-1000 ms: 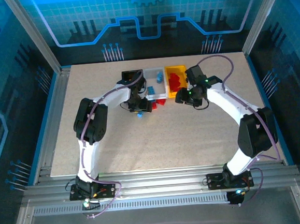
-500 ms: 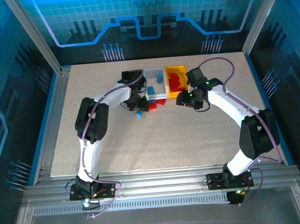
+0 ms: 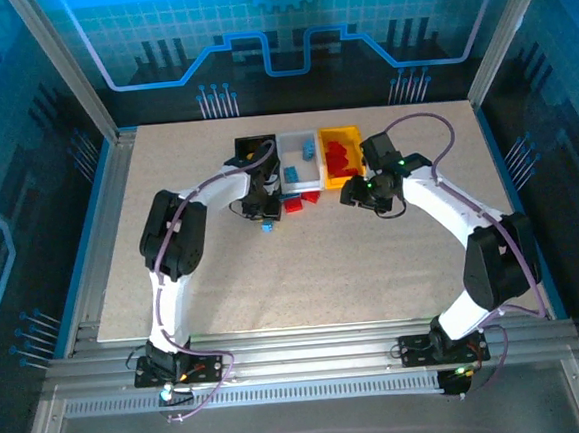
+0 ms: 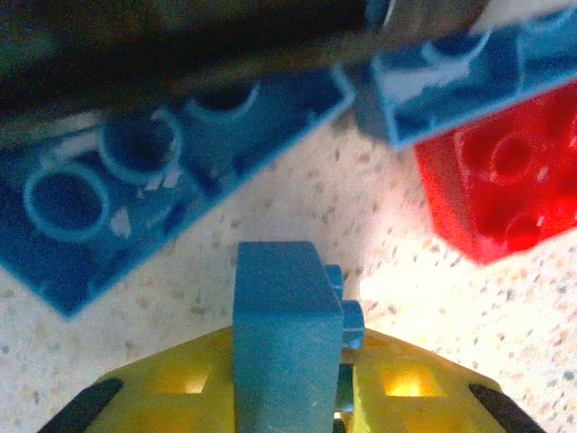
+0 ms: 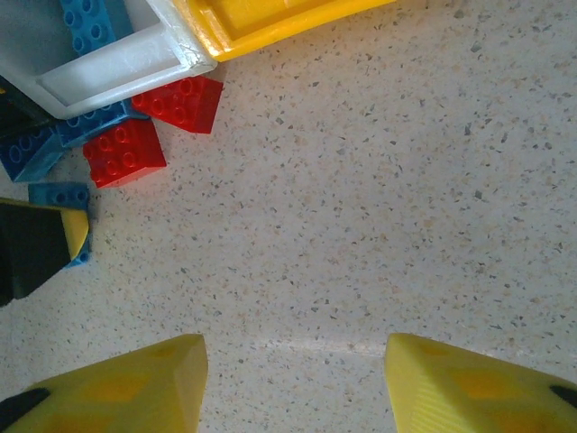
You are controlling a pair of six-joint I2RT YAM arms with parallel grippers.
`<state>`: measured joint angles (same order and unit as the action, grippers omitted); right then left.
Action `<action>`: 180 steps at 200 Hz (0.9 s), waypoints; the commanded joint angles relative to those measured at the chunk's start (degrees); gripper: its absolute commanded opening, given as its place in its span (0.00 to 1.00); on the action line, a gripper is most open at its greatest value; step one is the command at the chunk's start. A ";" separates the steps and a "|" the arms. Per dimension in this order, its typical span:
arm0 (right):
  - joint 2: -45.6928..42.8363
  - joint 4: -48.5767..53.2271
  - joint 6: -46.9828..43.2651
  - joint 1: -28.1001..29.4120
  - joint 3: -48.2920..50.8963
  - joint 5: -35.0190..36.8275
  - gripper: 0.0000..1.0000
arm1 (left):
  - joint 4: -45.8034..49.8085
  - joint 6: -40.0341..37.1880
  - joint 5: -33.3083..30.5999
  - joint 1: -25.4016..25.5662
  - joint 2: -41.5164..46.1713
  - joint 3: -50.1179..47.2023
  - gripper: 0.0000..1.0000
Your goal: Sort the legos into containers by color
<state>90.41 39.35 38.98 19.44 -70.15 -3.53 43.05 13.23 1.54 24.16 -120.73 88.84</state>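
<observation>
Legos: reds (image 3: 339, 157) in yellow bin (image 3: 340, 130), blues (image 3: 307, 150) in white bin (image 3: 301, 135), at tabletop's far edge; 2 loose reds (image 5: 124, 152) lie beside. Left gripper (image 4: 293, 383) clamps blue brick (image 4: 284, 316); right gripper (image 5: 293, 379) apart, empty.

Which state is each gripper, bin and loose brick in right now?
left gripper: shut on the small blue brick.
right gripper: open, empty, above bare table.
white bin: upright, holds blue bricks.
yellow bin: upright, holds red bricks.
black bin: upright, holds yellow bricks.
two red bricks: loose on the table by the white bin.
</observation>
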 commanded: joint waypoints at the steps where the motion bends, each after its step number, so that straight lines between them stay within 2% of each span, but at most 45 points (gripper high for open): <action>1: -2.83 -0.57 -1.21 -0.02 0.63 -0.44 0.56 | 1.39 2.93 2.96 -0.03 4.37 -3.48 0.20; 25: -7.94 -2.50 -5.13 0.57 2.02 4.30 0.59 | 0.82 4.88 6.28 -0.09 7.96 -5.45 0.19; 33: -10.85 -4.88 -7.37 0.85 3.76 6.86 0.64 | 0.70 5.62 7.43 -0.10 9.07 -5.58 0.19; 40: -12.88 -6.82 -7.75 0.29 5.46 8.06 0.71 | 0.75 6.24 8.17 -0.09 9.93 -5.45 0.19; 52: -15.13 -8.31 -5.90 -1.81 7.76 7.79 0.98 | 0.80 7.54 9.21 -0.24 11.21 -4.64 0.19; 55: -15.31 -8.18 -5.00 -2.60 8.03 7.40 1.00 | 0.83 7.82 9.57 -0.32 11.47 -4.28 0.19; 72: -14.74 -8.55 -4.70 -7.90 8.72 -3.85 1.00 | 1.07 9.53 11.50 -0.94 11.85 -1.04 0.19; 83: -14.22 -7.57 -6.18 -8.78 8.22 -6.98 1.00 | 1.38 10.59 12.29 -1.37 11.10 2.24 0.19; 110: -16.48 -7.26 -8.73 -7.86 9.17 -7.10 1.00 | 2.95 12.45 14.07 -1.84 5.93 13.41 0.19; 180: -22.05 -0.92 -9.89 -6.29 10.08 -7.62 1.00 | 9.17 14.42 13.60 -2.15 -16.11 45.35 0.20</action>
<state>71.66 34.89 30.52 12.03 -60.62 -10.09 47.22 25.93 14.28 22.50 -130.06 126.98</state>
